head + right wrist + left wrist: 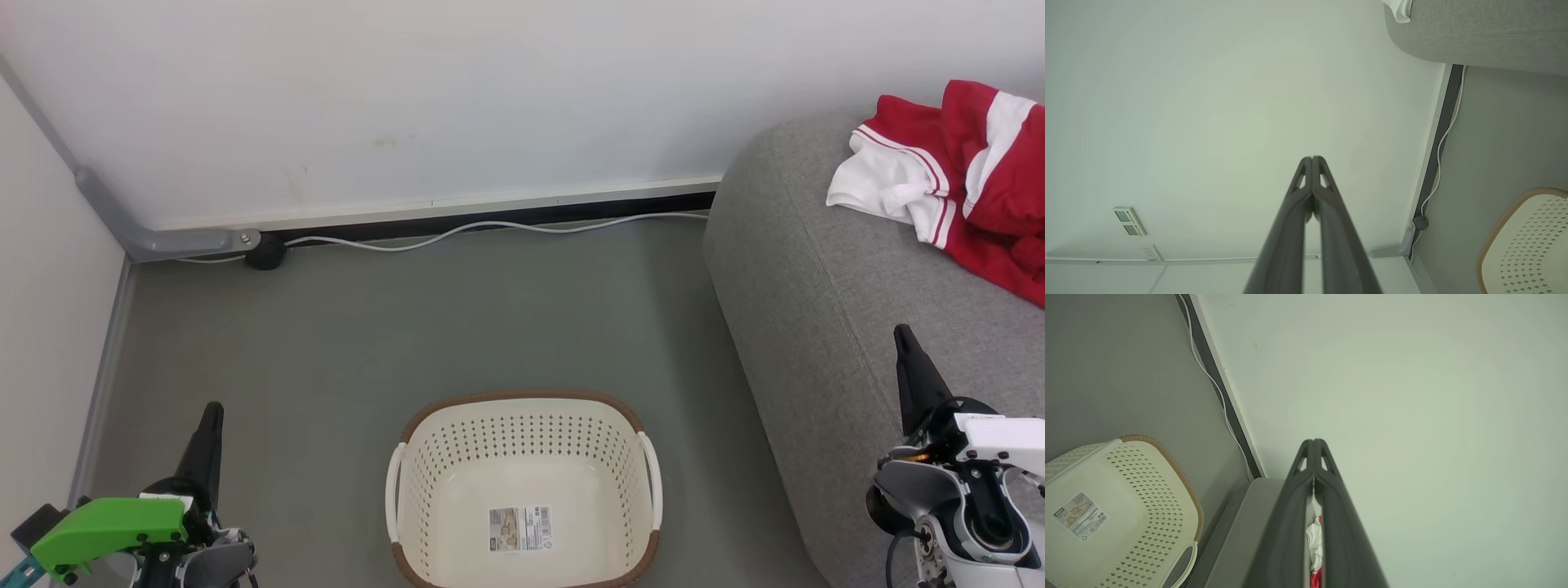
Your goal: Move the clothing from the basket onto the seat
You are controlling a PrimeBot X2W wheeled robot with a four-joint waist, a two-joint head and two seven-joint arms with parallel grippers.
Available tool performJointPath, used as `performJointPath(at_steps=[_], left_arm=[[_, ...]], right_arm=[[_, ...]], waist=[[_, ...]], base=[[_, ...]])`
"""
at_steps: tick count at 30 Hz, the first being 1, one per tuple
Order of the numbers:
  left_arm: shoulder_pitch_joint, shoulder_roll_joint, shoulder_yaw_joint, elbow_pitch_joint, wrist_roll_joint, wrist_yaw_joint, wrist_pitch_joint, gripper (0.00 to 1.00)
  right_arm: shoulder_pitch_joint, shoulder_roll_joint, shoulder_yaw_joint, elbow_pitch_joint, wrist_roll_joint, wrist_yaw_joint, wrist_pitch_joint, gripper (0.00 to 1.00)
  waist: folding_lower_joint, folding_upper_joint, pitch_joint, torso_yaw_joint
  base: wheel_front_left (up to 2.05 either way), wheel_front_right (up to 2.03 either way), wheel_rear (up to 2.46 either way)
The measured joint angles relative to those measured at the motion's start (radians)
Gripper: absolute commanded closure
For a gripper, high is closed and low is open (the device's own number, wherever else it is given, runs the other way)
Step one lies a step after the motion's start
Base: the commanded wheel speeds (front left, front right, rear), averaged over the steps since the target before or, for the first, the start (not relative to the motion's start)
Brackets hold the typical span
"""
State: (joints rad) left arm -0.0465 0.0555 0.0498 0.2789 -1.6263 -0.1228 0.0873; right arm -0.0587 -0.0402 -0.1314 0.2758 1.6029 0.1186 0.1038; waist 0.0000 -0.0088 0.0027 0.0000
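While both pairs of jaws are pressed fully together and grip nothing, the clothing point(955, 175) lies crumpled on the seat point(816, 327). It is at about two o'clock in the head view, its red folds and white panels heaped together. The basket point(522, 395) sits on the grey floor point(326, 343) at six o'clock, near the seat's rounded edge with a strip of floor between them. Its bare bottom carries a paper label point(520, 528). The left jaws rise at seven o'clock, pointing toward twelve, apart from the basket's left handle. The right jaws stand at four o'clock, seen against the seat cushion, their tips likewise meeting. A white cable point(490, 227) runs along the skirting at twelve o'clock.

In the left wrist view the basket point(1167, 457) lies at eight o'clock and the seat point(1241, 522) at six. A sliver of the clothing point(1314, 539) shows through the slit low between the closed fingers. In the right wrist view the seat point(1478, 32) is at one o'clock and the basket point(1527, 245) at four.
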Motion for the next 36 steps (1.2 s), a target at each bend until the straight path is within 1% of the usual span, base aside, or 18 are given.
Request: performJointPath(at_steps=[36], left_arm=[[-0.015,-0.001,0.002,0.002,0.0,0.0,0.0,1.0]], right_arm=[[0.0,0.0,0.0,0.0,0.0,0.0,0.0,1.0]], waist=[[0.0,0.0,0.0,0.0]], base=[[0.0,0.0,0.0]])
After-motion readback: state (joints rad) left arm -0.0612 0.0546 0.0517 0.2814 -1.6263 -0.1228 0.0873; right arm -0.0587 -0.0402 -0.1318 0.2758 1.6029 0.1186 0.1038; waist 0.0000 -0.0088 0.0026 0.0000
